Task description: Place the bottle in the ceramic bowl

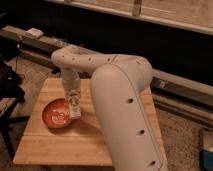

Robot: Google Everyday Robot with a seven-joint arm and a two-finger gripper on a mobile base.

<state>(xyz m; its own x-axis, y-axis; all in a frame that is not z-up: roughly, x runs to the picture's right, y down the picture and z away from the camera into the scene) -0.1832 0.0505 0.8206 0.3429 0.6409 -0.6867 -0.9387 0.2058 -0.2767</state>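
Our gripper (73,98) hangs closed around the bottle (74,107), which points near-upright, cap upward, just above the right rim of the ceramic bowl (56,114); the bowl's centre lies slightly to the picture's left.

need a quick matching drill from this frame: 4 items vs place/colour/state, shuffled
Items:
1. bottle
2. ceramic bowl
3. hand
4. wooden table

Descriptions:
A. orange-red, on the table's left part
B. pale planks, carries the bowl
C. off-white, hanging upright at the bowl's right rim
D. points down from the arm, above the bowl's right edge, at the bottle's top

Pairs: 1-C, 2-A, 3-D, 4-B
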